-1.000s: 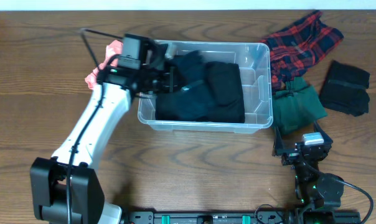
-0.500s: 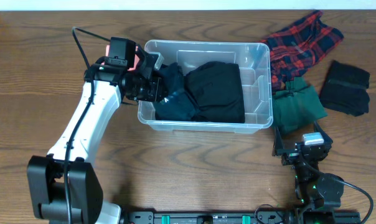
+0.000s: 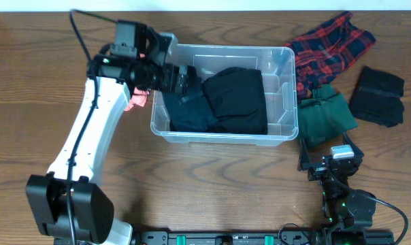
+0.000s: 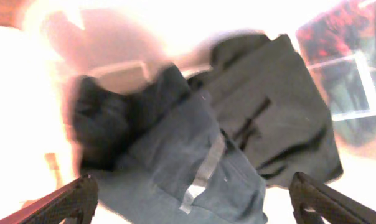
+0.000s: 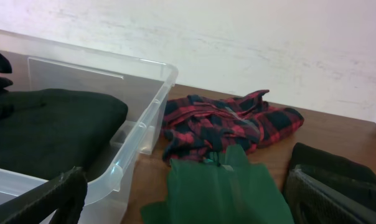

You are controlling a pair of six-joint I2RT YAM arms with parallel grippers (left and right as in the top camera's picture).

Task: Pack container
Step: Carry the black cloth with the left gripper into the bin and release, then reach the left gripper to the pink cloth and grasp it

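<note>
The left gripper (image 3: pixel 184 78) hangs over the 9 o'clock end of the container (image 3: pixel 222 138), its fingers (image 4: pixel 70 199) spread wide and holding nothing. Below them lies a navy garment (image 4: pixel 175 168) crossed by a pale strip (image 4: pixel 203 177) too blurred to read, with a folded black garment (image 3: pixel 236 102) at its 3 o'clock. The container sits mid-table (image 3: pixel 212 184), slightly toward 12 o'clock. A pink cloth (image 3: pixel 139 99) lies just outside its 9 o'clock wall. The right gripper (image 5: pixel 187 176) rests at 5 o'clock, jaws wide apart and empty, a green garment (image 5: pixel 222 186) before it and a red plaid shirt (image 5: pixel 231 124) beyond
</note>
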